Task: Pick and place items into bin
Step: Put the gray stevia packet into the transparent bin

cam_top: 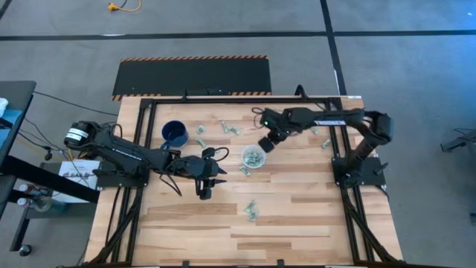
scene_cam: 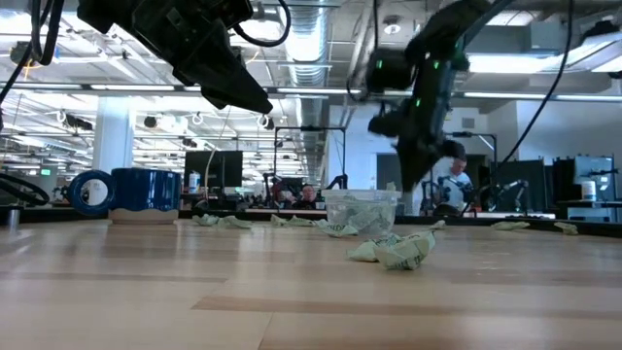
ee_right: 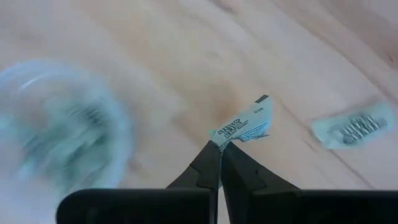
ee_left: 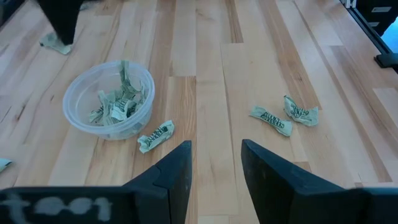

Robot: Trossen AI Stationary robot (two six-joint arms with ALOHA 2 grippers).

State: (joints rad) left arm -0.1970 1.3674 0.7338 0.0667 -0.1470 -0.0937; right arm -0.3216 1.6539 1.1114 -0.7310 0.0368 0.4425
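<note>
The clear plastic cup [cam_top: 253,157] stands upright mid-table with several green-and-white wrapped pieces inside [ee_left: 115,102]. More pieces lie loose on the wood: one beside the cup [ee_left: 155,135], two nearer the near edge [cam_top: 251,211], others toward the far edge [cam_top: 227,127]. My right gripper [ee_right: 219,146] hovers just right of and beyond the cup [ee_right: 62,124], shut on one wrapped piece [ee_right: 244,126]. My left gripper [ee_left: 216,152] is open and in the air left of the cup [ee_left: 109,99], holding nothing. My right gripper pinches the wrapped piece by one end [ee_right: 219,135] between its two fingertips. The rest of the wrapper sticks out beyond the fingers. The piece is lifted clear of the table, which shows below it.
A dark blue handled mug [cam_top: 175,134] stands left of and beyond the cup. Another loose piece [ee_right: 353,127] lies on the wood near my right gripper. Bare wood stretches toward the near edge [cam_top: 297,238]. Black frame rails run along both sides of the table.
</note>
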